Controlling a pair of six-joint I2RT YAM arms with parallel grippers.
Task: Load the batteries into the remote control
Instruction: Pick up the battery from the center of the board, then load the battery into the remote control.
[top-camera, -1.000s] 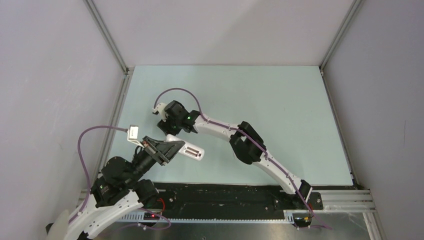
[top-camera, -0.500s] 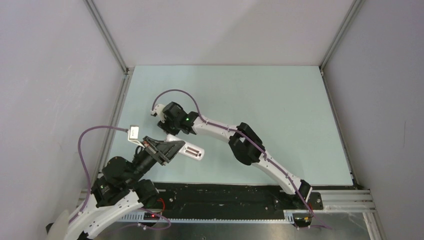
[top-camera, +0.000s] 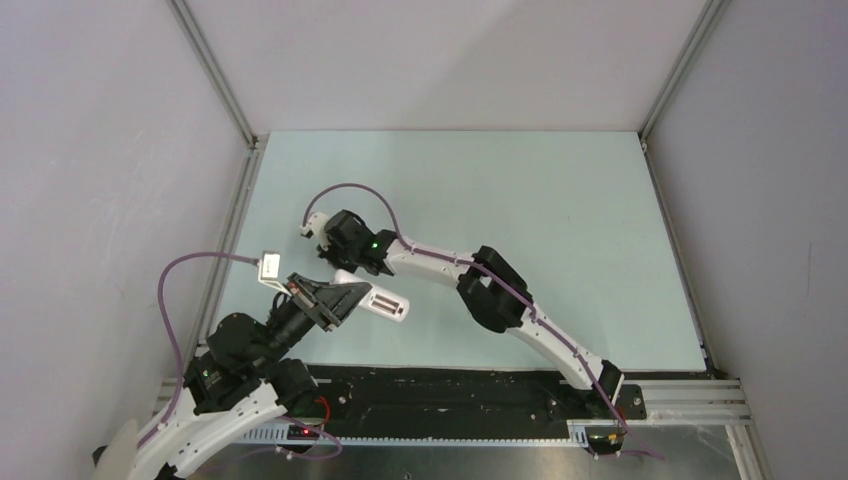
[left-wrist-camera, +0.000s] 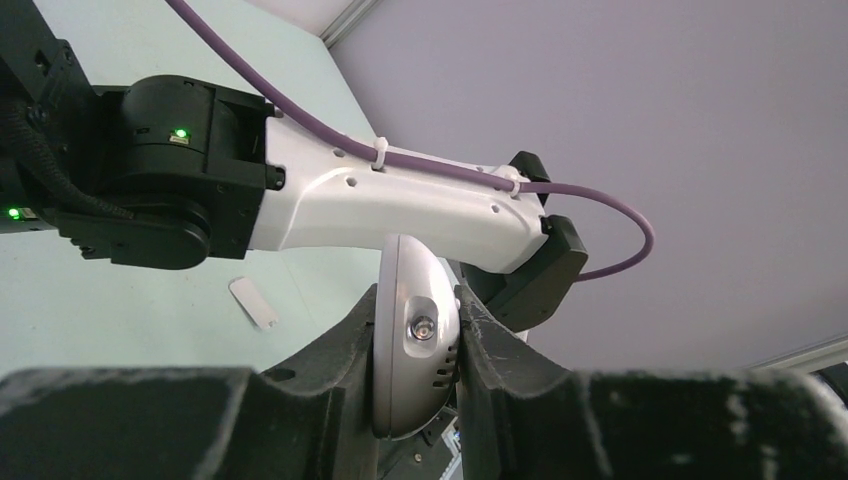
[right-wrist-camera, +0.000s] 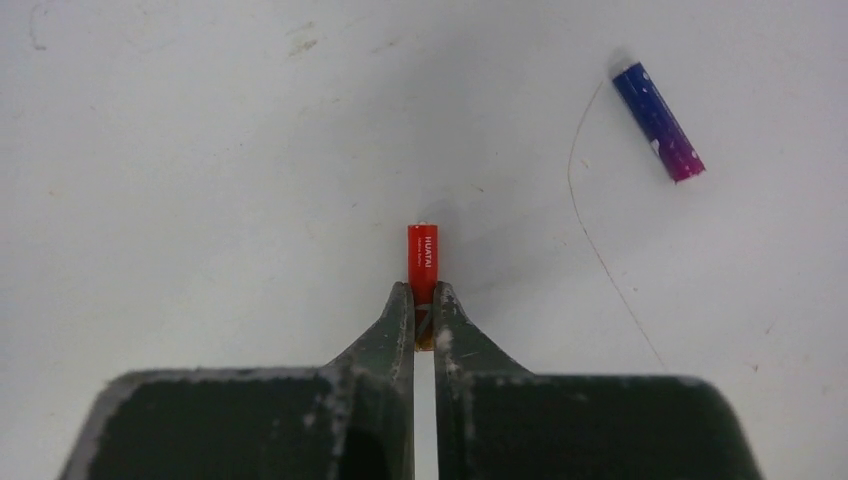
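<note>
The red battery (right-wrist-camera: 423, 255), likely light and slick, is pinched at its six-o'clock end by the right gripper (right-wrist-camera: 424, 300), the remote control (left-wrist-camera: 405, 280) clamped by the left gripper (left-wrist-camera: 415, 312).

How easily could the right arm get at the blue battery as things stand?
Probably not yet. The blue battery lies near on the bare table, nothing between, but the right gripper is shut on the red battery, so its jaws are taken; it would likely need to release that first.

The red battery (right-wrist-camera: 423, 255) sits pinched in the right hand (right-wrist-camera: 422, 295), blue battery (right-wrist-camera: 658, 121) (flat) lies apart, white remote (left-wrist-camera: 415, 340) held edge-on.
</note>
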